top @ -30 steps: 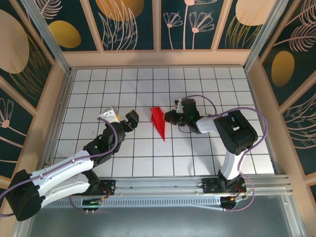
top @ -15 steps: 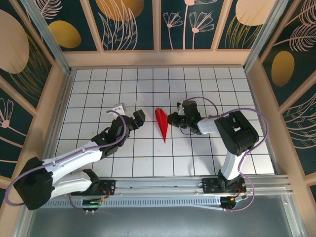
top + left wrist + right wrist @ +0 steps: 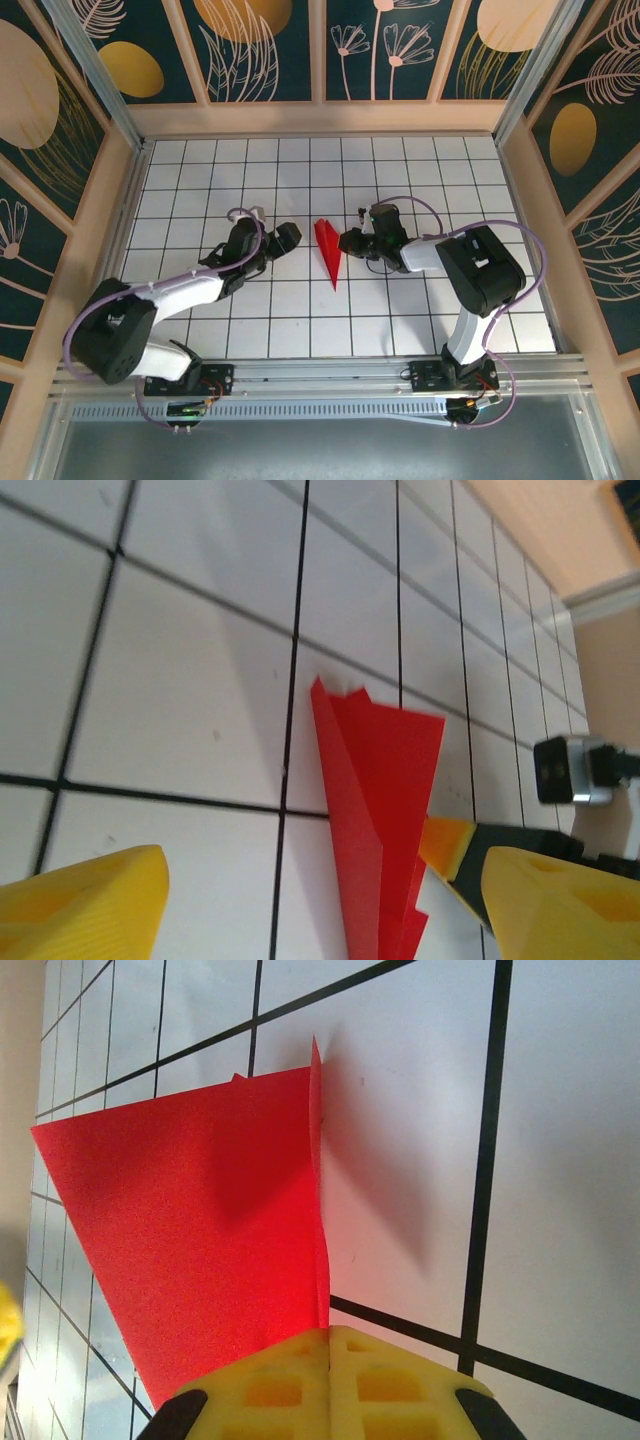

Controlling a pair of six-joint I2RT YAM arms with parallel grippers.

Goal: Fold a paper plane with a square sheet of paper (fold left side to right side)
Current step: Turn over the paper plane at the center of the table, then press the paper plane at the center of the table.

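The left gripper (image 3: 287, 238) is brought closer to the paper plane (image 3: 327, 252) than a second ago, jaws spread, just left of it. Plane's right edge is clamped by the right gripper (image 3: 346, 241). Dart shape is formed; left-to-right fold is judged still undone

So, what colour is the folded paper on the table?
The folded paper is plain bright red, no pattern; the right wrist view shows it best.
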